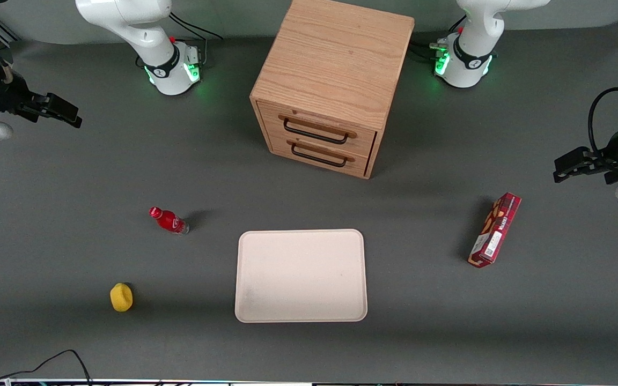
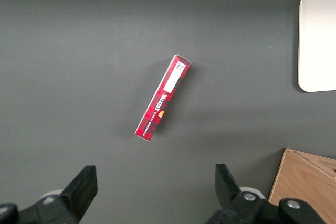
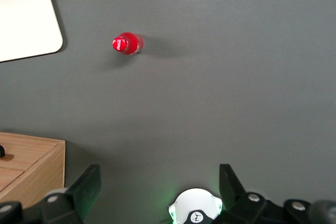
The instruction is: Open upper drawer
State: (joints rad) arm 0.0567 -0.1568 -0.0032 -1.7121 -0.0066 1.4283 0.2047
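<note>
The light-oak cabinet (image 1: 336, 59) stands at the middle of the table, farther from the front camera than the tray. The upper drawer (image 1: 362, 140) is pushed in flush, and its thin black wire handle (image 1: 315, 132) lies across its front. The lower drawer (image 1: 317, 155) sits just below it, also shut. My right gripper (image 1: 70, 113) hangs above the table toward the working arm's end, well apart from the cabinet. It is open and empty. In the right wrist view, the gripper (image 3: 158, 179) has its fingers spread wide, and a corner of the cabinet (image 3: 26, 166) shows.
A red bottle (image 1: 168, 220) stands between the gripper and the tray; it also shows in the right wrist view (image 3: 127, 43). A cream tray (image 1: 301, 276) lies in front of the cabinet. A yellow object (image 1: 121, 297) lies nearer the front camera. A red box (image 1: 494, 230) lies toward the parked arm's end.
</note>
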